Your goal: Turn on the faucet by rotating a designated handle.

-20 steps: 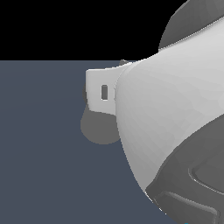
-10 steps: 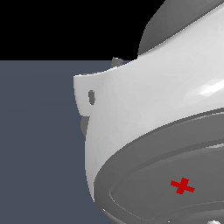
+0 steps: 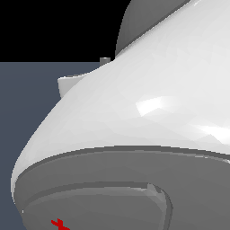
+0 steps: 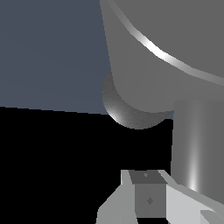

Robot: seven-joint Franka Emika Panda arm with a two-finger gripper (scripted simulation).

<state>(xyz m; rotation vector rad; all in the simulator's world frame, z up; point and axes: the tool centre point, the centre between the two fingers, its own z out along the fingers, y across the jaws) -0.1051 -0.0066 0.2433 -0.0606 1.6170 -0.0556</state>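
Matte grey metal cylinder faucet [image 4: 175,48] looms beside the gripper [image 4: 151,199]; claw state indeterminable. Thin rod handle not identifiable; rotation apparently remains. White glossy arm [image 3: 148,103] blocks exterior view.

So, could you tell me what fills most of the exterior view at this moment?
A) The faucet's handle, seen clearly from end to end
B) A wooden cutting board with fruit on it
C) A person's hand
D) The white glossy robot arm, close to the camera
D: the white glossy robot arm covers nearly the whole exterior view, its grey underside bearing a small red mark, so the faucet is hidden there.
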